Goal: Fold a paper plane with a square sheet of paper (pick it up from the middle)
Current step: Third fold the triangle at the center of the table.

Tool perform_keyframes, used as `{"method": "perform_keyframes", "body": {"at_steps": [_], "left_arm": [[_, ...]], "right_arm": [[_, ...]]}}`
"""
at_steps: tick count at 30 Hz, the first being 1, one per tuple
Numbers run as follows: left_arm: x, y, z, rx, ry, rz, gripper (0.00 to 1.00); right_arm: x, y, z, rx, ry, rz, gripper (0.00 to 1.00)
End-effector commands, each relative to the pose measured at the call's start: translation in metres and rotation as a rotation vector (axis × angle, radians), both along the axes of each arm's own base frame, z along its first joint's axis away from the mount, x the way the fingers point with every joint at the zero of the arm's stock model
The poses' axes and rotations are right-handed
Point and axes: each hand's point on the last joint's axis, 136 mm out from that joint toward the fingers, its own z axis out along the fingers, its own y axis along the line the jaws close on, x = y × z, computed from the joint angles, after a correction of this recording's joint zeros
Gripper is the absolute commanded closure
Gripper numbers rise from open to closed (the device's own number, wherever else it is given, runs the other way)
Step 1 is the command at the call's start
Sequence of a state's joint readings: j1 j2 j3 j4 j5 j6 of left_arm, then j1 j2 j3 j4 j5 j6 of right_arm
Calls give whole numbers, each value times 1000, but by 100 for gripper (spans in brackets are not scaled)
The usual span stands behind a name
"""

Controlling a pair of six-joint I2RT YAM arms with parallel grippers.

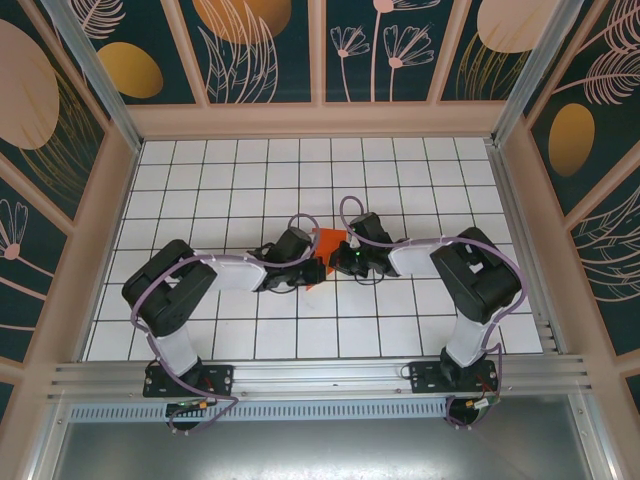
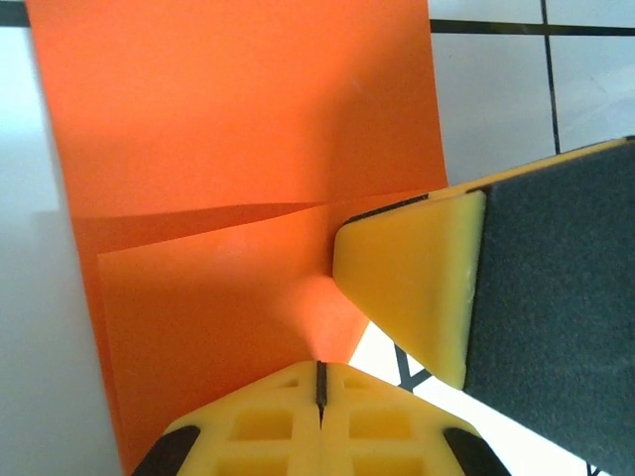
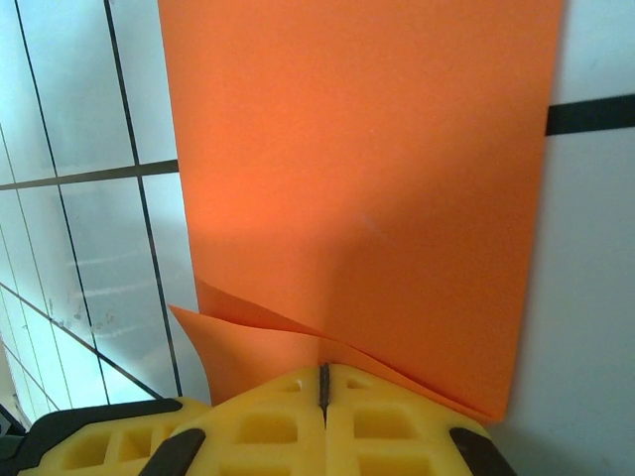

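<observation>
Top external: white gridded table (image 1: 250, 180), floral wall panels (image 1: 260, 50); left gripper (image 2: 319, 372), right gripper (image 3: 323, 375) both clenched on creased orange-red paper sheet (image 2: 248, 129).

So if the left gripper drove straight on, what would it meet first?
The square sheet of paper, pinched by the left gripper, lies dead ahead; the right gripper sits just beside that line, depth unclear.

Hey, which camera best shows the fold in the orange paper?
Left wrist view: the square sheet of paper is close up, its folded flap's edge running plainly across. The right wrist view has it close too, layers parting by the right pincer. The top view gives a small orange patch between the arms.
</observation>
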State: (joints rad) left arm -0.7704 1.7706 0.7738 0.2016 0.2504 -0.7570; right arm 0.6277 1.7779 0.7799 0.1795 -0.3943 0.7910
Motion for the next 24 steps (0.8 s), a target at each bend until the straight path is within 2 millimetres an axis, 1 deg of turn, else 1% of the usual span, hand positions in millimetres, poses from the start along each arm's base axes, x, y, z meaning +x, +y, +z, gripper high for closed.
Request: {"method": "perform_keyframes", "body": {"at_steps": [1, 7, 9, 16, 24], "left_arm": [[-38, 36, -37, 135, 115, -37, 100], [-56, 57, -45, 198, 154, -34, 100], [-58, 57, -39, 175, 148, -33, 100], [-70, 69, -43, 201, 176, -26, 100], [-75, 79, -43, 246, 184, -35, 100]], "right_arm": [[-17, -34, -50, -180, 120, -53, 100], [-17, -40, -55, -204, 134, -61, 100], [-16, -40, -54, -205, 133, -60, 100], [-16, -40, -54, -211, 134, -60, 100], [-16, -40, -55, -214, 136, -59, 100]]}}
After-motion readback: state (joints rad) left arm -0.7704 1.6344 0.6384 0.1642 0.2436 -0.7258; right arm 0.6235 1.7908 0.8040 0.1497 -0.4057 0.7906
